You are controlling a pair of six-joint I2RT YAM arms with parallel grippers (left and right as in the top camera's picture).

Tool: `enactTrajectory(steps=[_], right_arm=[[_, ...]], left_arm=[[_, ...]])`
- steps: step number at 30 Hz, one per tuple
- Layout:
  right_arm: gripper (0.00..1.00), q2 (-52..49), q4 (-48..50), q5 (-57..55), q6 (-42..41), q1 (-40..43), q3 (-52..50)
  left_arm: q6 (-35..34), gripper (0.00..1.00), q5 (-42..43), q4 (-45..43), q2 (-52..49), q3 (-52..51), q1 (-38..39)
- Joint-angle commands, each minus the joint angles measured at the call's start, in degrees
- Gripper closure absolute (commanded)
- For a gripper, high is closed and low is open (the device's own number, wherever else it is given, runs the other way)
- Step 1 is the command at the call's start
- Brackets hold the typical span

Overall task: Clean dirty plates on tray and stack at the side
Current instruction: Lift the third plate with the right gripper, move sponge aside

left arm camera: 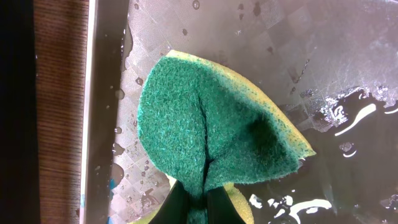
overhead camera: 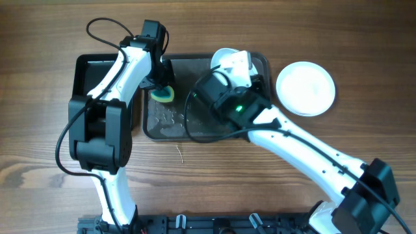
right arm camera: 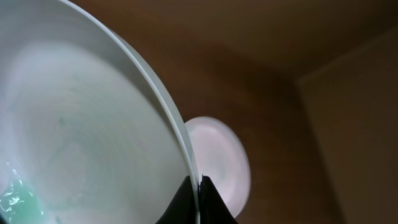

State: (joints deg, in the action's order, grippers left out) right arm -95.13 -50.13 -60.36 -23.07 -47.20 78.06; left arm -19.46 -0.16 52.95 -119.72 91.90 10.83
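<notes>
Bench (overhead camera: 45, 149) carries the wet tray (overhead camera: 175, 127); one white plate (overhead camera: 306, 88) already sits beside it; right fingers (right arm camera: 180, 208) pinch a sudsy second plate (right arm camera: 74, 124) over the tray; left fingers (left arm camera: 174, 205) clench the sponge (left arm camera: 205, 118); roughly halfway, stacking remains.

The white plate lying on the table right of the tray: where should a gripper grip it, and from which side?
The plate lies flat and looks too wide to span, so probably pinch its thin rim, on the edge nearest the tray, coming in low from that side.
</notes>
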Motion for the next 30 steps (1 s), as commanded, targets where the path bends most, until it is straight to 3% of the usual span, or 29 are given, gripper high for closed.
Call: enactTrajectory(steps=[1,6,15,18,23,25,30], right_arm=[[0.96,1.4,0.1,-17.5,1.0,-3.3,0.2],[0.96,1.4,0.5,-23.5,1.0,-5.8,0.2],[0.96,1.4,3.0,-19.9,0.8,-6.0,0.2],[0.96,1.4,2.9,-8.4,0.8,-4.7,0.2],[0.96,1.4,2.8,19.9,0.0,1.0,0.2],[0.96,1.4,2.9,34.1,-2.0,5.7,0.2],[0.96,1.4,3.1,55.6,-2.6,17.6,0.2]], left_arm=[[-0.9,0.96,0.8,-0.2,1.8,1.2,0.2],[-0.9,0.96,0.8,-0.2,1.8,1.2,0.2],[-0.9,0.96,0.8,-0.2,1.8,1.2,0.2],[-0.9,0.96,0.8,-0.2,1.8,1.2,0.2],[-0.9,0.96,0.8,-0.2,1.8,1.2,0.2],[-0.9,0.96,0.8,-0.2,1.8,1.2,0.2],[-0.9,0.96,0.8,-0.2,1.8,1.2,0.2]])
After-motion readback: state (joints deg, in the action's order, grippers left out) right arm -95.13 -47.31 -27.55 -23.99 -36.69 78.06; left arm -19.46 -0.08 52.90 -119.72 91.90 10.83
